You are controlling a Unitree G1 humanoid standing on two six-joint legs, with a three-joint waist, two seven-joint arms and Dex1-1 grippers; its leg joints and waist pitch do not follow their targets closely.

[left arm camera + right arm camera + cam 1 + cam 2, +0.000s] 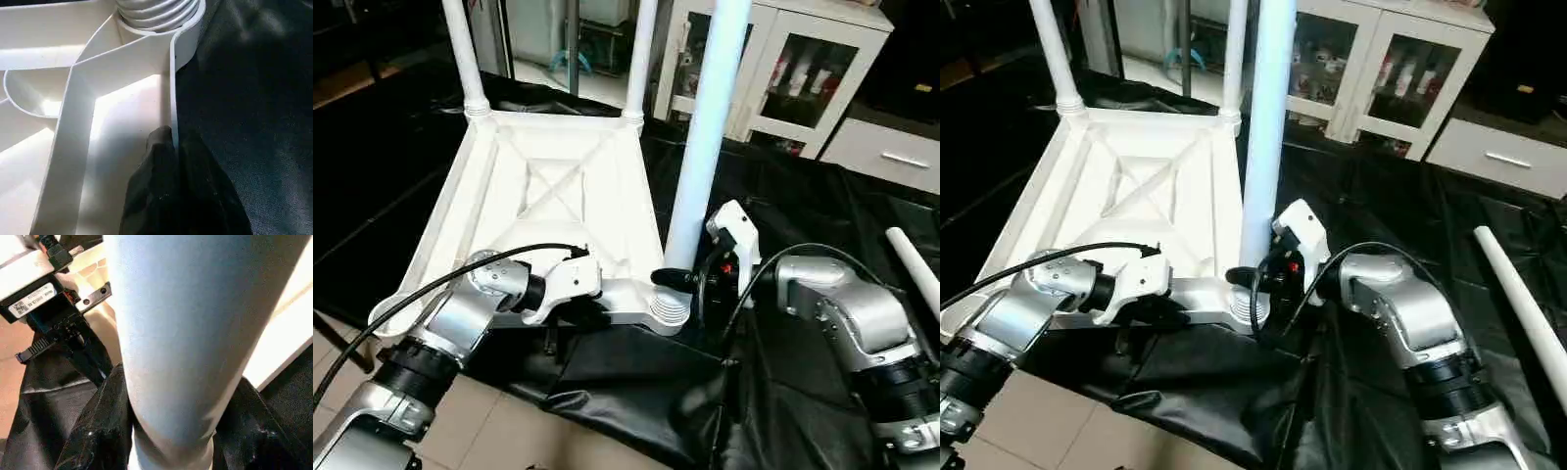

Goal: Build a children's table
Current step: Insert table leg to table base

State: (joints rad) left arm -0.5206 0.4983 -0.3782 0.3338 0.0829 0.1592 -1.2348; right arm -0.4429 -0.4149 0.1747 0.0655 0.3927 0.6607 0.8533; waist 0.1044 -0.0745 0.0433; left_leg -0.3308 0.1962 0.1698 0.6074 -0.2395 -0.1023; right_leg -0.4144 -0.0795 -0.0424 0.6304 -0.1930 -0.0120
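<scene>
**Third leg upright in the near corner socket**

Here the tabletop [558, 196] lies upside down on a black sheet [783, 215], its X-ribbed underside facing up. Two legs [465, 49] stand in the far corner sockets. A third leg [705, 127] stands upright in the near right socket [668, 311], whose ribbed collar shows just below the tube. A fourth leg [1518, 294] lies loose on the sheet, well apart to the right.

The right gripper [690, 281] sits at the base of the third leg, just above the socket. In the right wrist view its black fingers [105, 431] press against both sides of the tube, clamped around it.

The left gripper [173, 147] is at the tabletop's near rim, beside that same socket. In the left wrist view its two fingers straddle the thin white rim wall, one inside and one outside, pinching it.

The sheet covers a low surface and hangs in folds over the near edge, above a tiled floor [499, 431]. Behind stands a white cabinet [803, 69] with glass doors and a drawer unit [891, 152] beside it.
</scene>
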